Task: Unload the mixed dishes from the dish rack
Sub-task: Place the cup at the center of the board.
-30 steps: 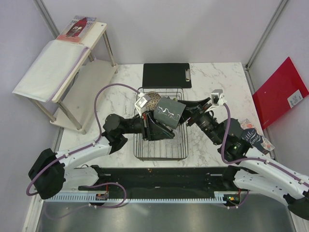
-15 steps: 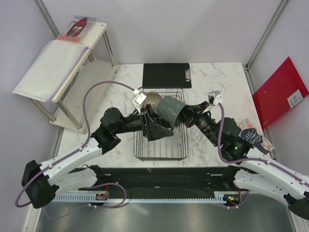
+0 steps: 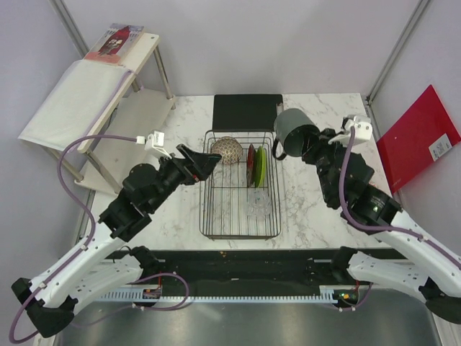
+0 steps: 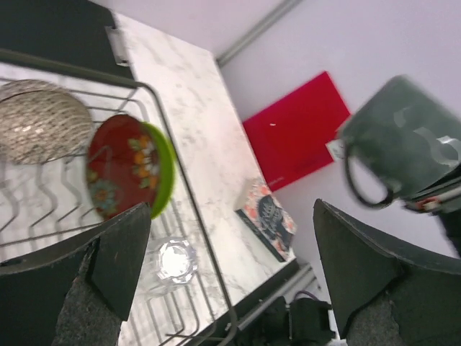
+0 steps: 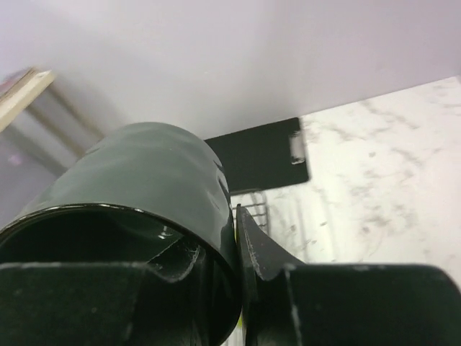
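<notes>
The dark grey-green mug (image 3: 291,130) hangs above the marble to the back right of the dish rack (image 3: 204,216). My right gripper (image 3: 308,141) is shut on its wall, one finger inside and one finger (image 5: 261,254) outside the mug (image 5: 144,173). My left gripper (image 3: 202,160) stands open and holds nothing, above the rack's left rim. In the rack are the speckled bowl (image 3: 229,150), the upright dark red plate (image 3: 251,164), the lime-green plate (image 3: 260,167) and the small clear glass (image 3: 258,205). The left wrist view shows the bowl (image 4: 39,130), both plates (image 4: 119,173), the glass (image 4: 176,261) and the mug (image 4: 403,144).
A black clipboard (image 3: 248,112) lies just behind the rack. A red folder (image 3: 418,137) leans at the right wall. A patterned booklet (image 4: 270,216) lies on the marble right of the rack. A white shelf unit (image 3: 94,101) stands at the back left.
My left gripper opened, let go of the mug and drew back to the left. My right gripper shut on the mug's wall and carried it off the rack toward the back right.
</notes>
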You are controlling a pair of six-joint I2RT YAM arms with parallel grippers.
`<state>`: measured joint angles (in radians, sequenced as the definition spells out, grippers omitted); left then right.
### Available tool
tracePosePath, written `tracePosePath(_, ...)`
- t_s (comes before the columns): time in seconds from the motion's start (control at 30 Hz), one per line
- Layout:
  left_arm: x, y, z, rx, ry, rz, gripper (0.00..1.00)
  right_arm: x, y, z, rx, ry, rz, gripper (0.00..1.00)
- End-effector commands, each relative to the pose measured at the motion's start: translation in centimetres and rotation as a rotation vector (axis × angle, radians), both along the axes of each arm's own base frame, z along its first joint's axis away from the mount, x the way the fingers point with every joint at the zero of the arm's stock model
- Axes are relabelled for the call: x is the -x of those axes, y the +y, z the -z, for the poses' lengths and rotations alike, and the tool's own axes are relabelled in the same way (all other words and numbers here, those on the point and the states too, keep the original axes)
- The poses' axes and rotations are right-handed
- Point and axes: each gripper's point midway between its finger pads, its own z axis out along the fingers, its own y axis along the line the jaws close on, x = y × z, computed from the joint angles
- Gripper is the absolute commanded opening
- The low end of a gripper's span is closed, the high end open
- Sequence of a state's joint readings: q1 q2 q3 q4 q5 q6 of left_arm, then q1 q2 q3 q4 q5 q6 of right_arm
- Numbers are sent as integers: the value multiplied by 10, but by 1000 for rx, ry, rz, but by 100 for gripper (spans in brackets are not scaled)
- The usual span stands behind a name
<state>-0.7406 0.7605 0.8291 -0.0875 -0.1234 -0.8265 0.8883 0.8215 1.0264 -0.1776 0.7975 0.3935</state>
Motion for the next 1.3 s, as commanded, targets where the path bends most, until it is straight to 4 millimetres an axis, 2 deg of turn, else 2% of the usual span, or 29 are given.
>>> tracePosePath(0.0, -15, 26, 39, -117, 128, -167, 100, -22, -29, -38, 75, 28, 240, 0)
tracePosePath(0.03, -14, 25, 43, -143, 140, -159, 100, -27, -37, -60, 56, 13, 271, 0)
tracePosePath(0.07, -12, 24, 52, -185, 176, -143, 100, -36, -36, -62, 79, 28, 278, 0)
tracePosePath(0.1, -11, 23, 59, -209, 198, -131, 100, -55, -27, -45, 144, 90, 283, 0)
tracePosePath(0.13, -12, 18, 68, -239, 229, -114, 100, -73, -39, -58, 106, 94, 280, 0)
tracePosePath(0.17, -6, 13, 76, -268, 257, -67, 100, -88, -44, -52, 96, 127, 276, 0)
tracePosePath(0.2, -4, 9, 82, -285, 274, -41, 100, -112, -43, -27, 83, 211, 266, 0)
tracePosePath(0.23, -3, 3, 91, -303, 297, -13, 99, -132, -68, -29, 35, 229, 280, 0)
tracePosePath(0.27, 3, -1, 97, -305, 325, 23, 100, -144, -78, -21, 17, 256, 298, 0)
tracePosePath(0.3, 5, -4, 102, -303, 346, 37, 99, -163, -85, 3, 29, 320, 324, 0)
tracePosePath(0.33, 9, -9, 108, -300, 368, 67, 99, -174, -104, 6, -8, 331, 371, 0)
tracePosePath(0.37, 10, -11, 111, -303, 380, 79, 100, -184, -104, 16, -23, 360, 354, 0)
tracePosePath(0.4, 12, -12, 112, -301, 385, 91, 100, -201, -118, 40, -27, 418, 386, 0)
tracePosePath(0.47, 16, -13, 118, -306, 399, 108, 100, -216, -129, 68, -69, 496, 402, 0)
tracePosePath(0.5, 17, -12, 120, -307, 402, 106, 99, -226, -147, 96, -72, 579, 448, 0)
tracePosePath(0.6, 20, -7, 124, -312, 398, 98, 100, -230, -176, 132, -74, 679, 520, 0)
tracePosePath(0.67, 19, -2, 130, -325, 395, 79, 100, -229, -184, 140, -61, 690, 545, 0)
tracePosePath(0.7, 19, 0, 131, -326, 395, 68, 99, -228, -198, 148, -66, 705, 575, 0)
tracePosePath(0.73, 18, 2, 135, -334, 396, 57, 99, -227, -202, 154, -78, 719, 580, 0)
tracePosePath(0.87, 17, -2, 145, -349, 427, 66, 100, -223, -225, 197, -206, 816, 608, 0)
tracePosePath(0.9, 18, -3, 147, -351, 436, 73, 99, -217, -236, 212, -237, 852, 623, 0)
tracePosePath(1.07, 21, -4, 167, -369, 503, 79, 100, -211, -256, 235, -211, 907, 667, 0)
tracePosePath(1.2, 25, -4, 176, -376, 530, 87, 99, -197, -264, 274, -164, 1041, 691, 0)
tracePosePath(1.27, 25, -4, 177, -377, 535, 86, 99, -192, -265, 284, -146, 1067, 701, 0)
